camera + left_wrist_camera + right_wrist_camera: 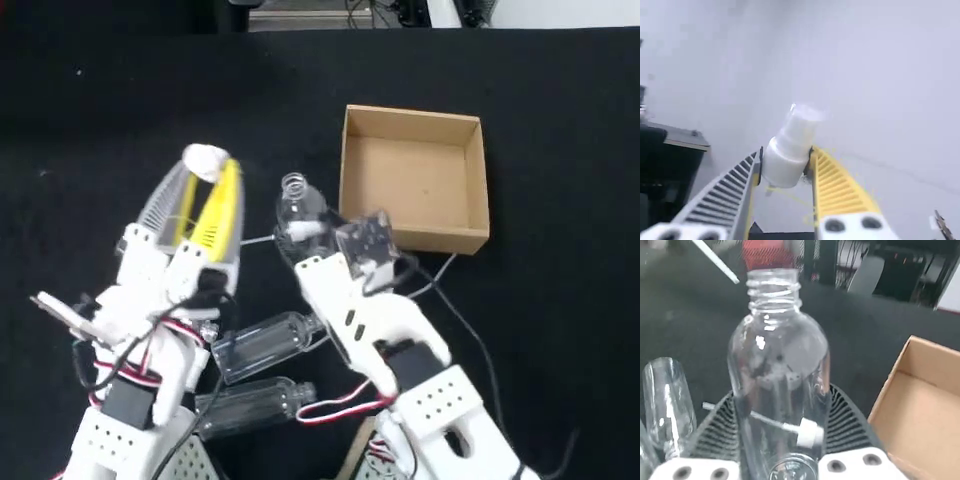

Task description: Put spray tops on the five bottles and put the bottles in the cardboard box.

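Fingers point(837, 187) of left gripper point(785, 156) pinch a spray top point(790, 150) - right gripper point(782, 395) clamps an uncapped bottle point(777, 355) upright near the cardboard box point(412, 118). Nothing boxed or capped yet imo - two spare bottles point(265, 342) lie btwn the arms, so basically everything's left.

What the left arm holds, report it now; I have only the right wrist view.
Observer: The left gripper is shut on a white spray top.
Operator: Check inside the cardboard box.
Observer: From the high view, the cardboard box holds no bottles yet.
Operator: Count bottles lying by the arm bases.
Observer: Two, both without tops: the farther bottle and the nearer bottle.
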{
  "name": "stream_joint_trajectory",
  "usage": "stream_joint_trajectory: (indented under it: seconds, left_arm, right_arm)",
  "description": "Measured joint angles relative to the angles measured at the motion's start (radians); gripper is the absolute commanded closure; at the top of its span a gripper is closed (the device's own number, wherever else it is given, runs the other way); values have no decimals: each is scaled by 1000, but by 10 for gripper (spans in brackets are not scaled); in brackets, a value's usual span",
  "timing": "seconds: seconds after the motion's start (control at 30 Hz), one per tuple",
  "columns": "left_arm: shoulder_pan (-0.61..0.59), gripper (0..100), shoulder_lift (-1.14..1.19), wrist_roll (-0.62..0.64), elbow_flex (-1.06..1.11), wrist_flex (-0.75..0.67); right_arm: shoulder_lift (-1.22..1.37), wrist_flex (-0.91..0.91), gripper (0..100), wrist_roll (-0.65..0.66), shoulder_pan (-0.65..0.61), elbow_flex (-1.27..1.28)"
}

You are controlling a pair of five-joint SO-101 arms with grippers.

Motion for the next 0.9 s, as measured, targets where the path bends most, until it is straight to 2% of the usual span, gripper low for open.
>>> stream_joint_trajectory:
  seconds: [0.13, 0.27, 0.33, 0.43, 0.63, 0.7, 0.8, 0.9]
  left_arm:
    - [103, 970, -17, 0, 0, 0]
    - [126, 970, -25, 0, 0, -6]
    - [127, 970, -26, 0, 9, -55]
    - [127, 970, -26, 0, 46, -195]
    - [135, 970, -26, 2, 153, -557]
    - [135, 970, -37, 0, 153, -637]
    - [135, 970, -21, 0, 129, -611]
    - [135, 970, -20, 0, 20, -433]
  right_arm:
    - [-127, 0, 987, 0, 12, 52]
    - [-215, -21, 987, 0, 15, 110]
    - [-241, -75, 987, 0, 15, 152]
    - [-249, -140, 987, 0, 15, 173]
    - [-249, -164, 987, 0, 17, 175]
    - [-249, -164, 987, 0, 20, 175]
    - [-249, -164, 987, 0, 20, 175]
    - [-249, -164, 987, 0, 20, 175]
